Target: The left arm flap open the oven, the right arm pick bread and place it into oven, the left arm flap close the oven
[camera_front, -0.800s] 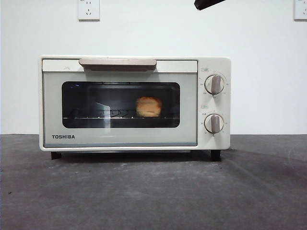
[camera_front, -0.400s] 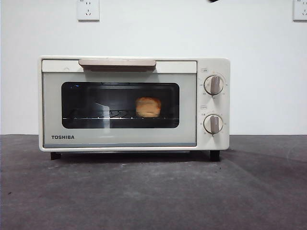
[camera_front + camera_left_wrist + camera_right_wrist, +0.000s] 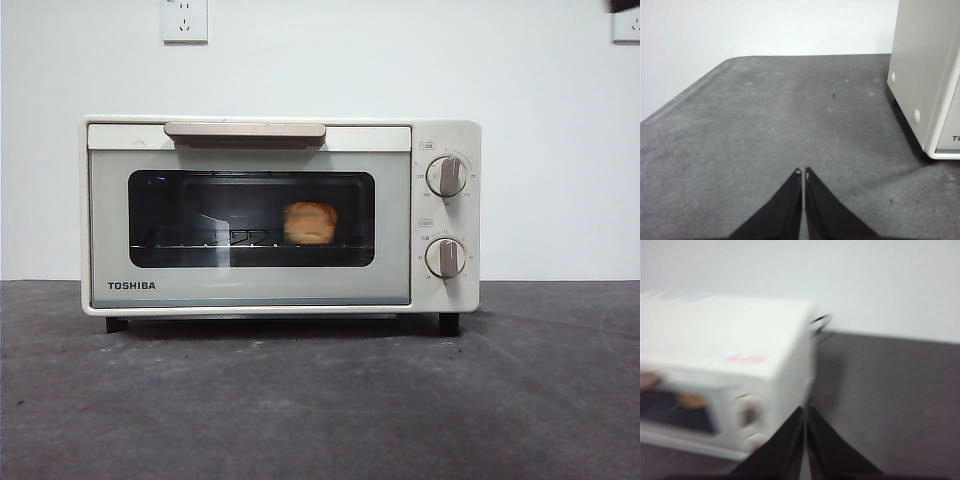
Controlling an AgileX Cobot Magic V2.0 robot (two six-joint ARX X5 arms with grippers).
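Oven (image 3: 280,215): smooth cream shell, looks like painted metal w/ slight sheen. Door glass (image 3: 250,218) dark, glossy, reflective. Rack (image 3: 190,243) thin metal wire. Bread (image 3: 310,222) matt, rough crust. Table (image 3: 320,400) grey, matt, felt-like cloth. Left gripper (image 3: 802,172) matt black.

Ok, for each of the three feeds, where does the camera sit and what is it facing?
Front: low at table height, facing the closed oven with the bread inside; right gripper's tip just shown at the top right corner.
Left wrist: on the left arm, over the table beside the oven's side; left gripper shut.
Right wrist: on the right arm, above the oven's knob end, blurred; right gripper shut.
Shared: all three show the oven.
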